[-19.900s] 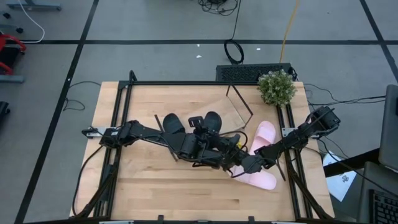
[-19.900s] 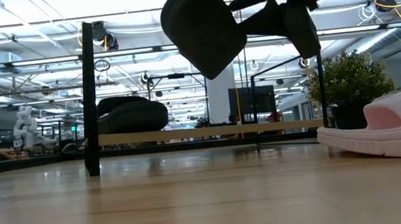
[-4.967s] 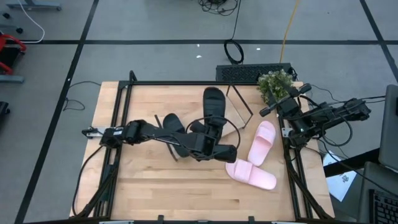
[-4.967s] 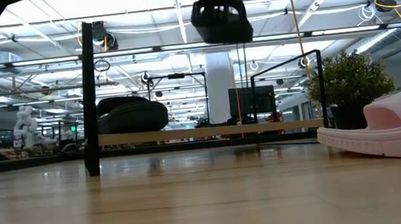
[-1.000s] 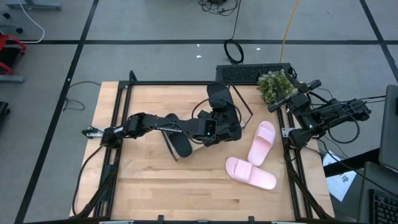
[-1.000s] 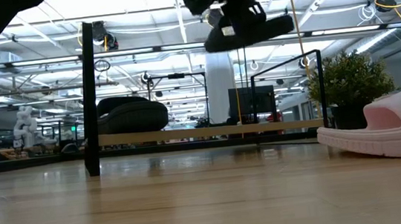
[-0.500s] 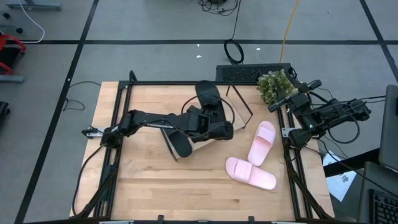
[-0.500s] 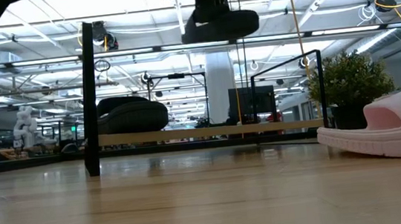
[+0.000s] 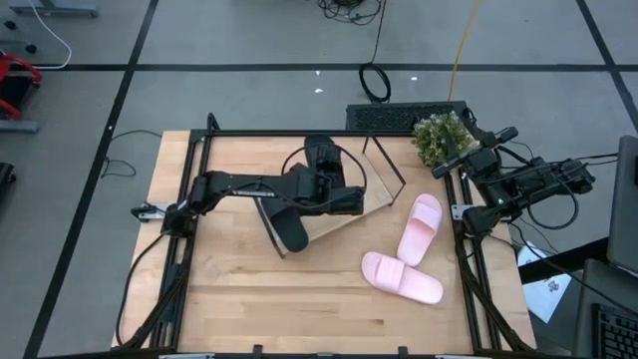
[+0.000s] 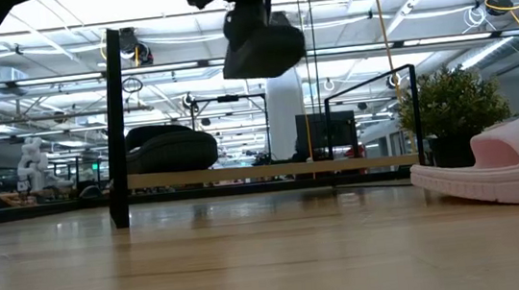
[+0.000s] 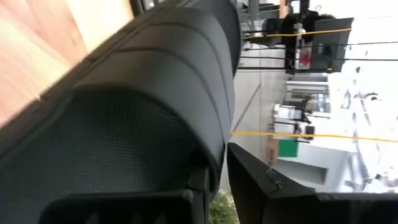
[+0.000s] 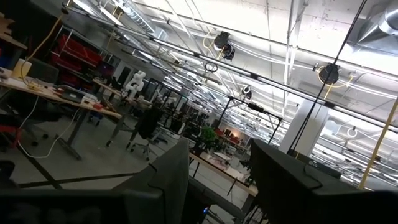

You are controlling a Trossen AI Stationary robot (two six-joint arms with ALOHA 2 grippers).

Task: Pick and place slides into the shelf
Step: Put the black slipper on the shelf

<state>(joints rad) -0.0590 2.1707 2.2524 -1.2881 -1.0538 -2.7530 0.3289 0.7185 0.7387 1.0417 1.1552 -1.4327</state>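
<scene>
A black slide (image 9: pixel 321 156) hangs in the air over the shelf (image 9: pixel 337 225), with my left gripper (image 9: pixel 331 181) shut on it; the low view shows the slide (image 10: pixel 259 45) high above the shelf board (image 10: pixel 262 172). A second black slide (image 9: pixel 290 231) lies sole down on the shelf's left part (image 10: pixel 171 147). Two pink slides (image 9: pixel 419 227) (image 9: pixel 401 277) lie on the table at the right. My right gripper (image 9: pixel 477 152) stands raised at the table's right edge, open with nothing between its fingers (image 12: pixel 217 180). My left gripper pinches a thin edge of the black slide (image 11: pixel 206 174) between its two fingers, one finger (image 11: pixel 255 186) on the slide's outer side. The slide's own body hides which part that edge belongs to. The slide is lifted clear above the shelf, pointing toward the table's far edge.
A potted plant (image 9: pixel 442 138) stands at the table's far right corner, next to my right arm. A black post of the table frame (image 10: pixel 114 122) rises at the left. Bare tabletop (image 9: pixel 279 299) lies along the near edge.
My left gripper has carried the black slide toward the table's left edge, staying high above the shelf, and has rolled. The slide has turned with it: in the low view it showed side-on, and now it shows nearly end-on.
</scene>
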